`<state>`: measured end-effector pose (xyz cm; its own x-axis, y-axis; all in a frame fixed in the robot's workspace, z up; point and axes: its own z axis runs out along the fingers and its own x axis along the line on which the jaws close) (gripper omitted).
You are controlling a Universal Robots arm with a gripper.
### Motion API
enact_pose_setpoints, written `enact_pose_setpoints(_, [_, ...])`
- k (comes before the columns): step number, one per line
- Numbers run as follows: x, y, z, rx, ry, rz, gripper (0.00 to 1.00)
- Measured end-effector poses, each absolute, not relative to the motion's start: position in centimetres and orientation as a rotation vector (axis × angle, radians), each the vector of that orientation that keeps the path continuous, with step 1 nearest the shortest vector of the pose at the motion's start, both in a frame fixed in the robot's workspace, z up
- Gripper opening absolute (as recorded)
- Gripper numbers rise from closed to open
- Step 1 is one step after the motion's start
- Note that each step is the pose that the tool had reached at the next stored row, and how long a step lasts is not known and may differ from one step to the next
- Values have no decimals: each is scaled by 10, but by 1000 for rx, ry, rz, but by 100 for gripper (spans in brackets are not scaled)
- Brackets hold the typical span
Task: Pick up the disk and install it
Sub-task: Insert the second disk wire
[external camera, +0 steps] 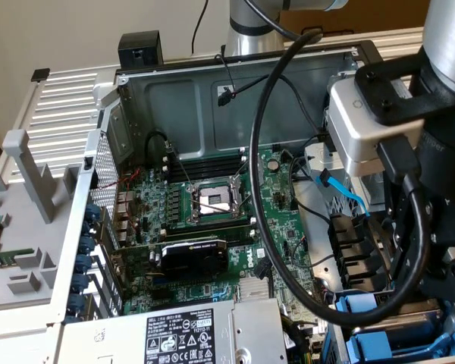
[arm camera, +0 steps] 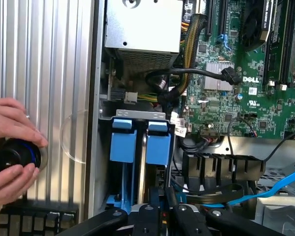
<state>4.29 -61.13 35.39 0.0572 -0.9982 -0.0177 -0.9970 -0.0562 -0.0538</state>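
Observation:
Two bright blue carriers stand edge-on, side by side, in the drive bay at the case's corner. The disk [arm camera: 159, 144] is the one nearer the motherboard, with the other carrier [arm camera: 123, 141] beside it. My gripper [arm camera: 160, 219] sits right over the disk's near end, its black fingers [arm camera: 146, 215] drawn close together on that edge. In the exterior view the blue carriers [external camera: 364, 302] show at the lower right beside my gripper, which shows at the right edge.
A person's hands [arm camera: 10, 123] hold a small black round object with a blue ring [arm camera: 14, 157] over the ribbed grey panel beside the case. The open case holds the motherboard [external camera: 212, 197], the power supply box [external camera: 174, 334], black cables [arm camera: 187, 78] and a blue cable [external camera: 341, 193].

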Motion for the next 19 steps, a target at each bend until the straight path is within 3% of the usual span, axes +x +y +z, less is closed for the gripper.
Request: enact_pose_setpoints(19, [39,-611,354,-2234,2110,-56,17])
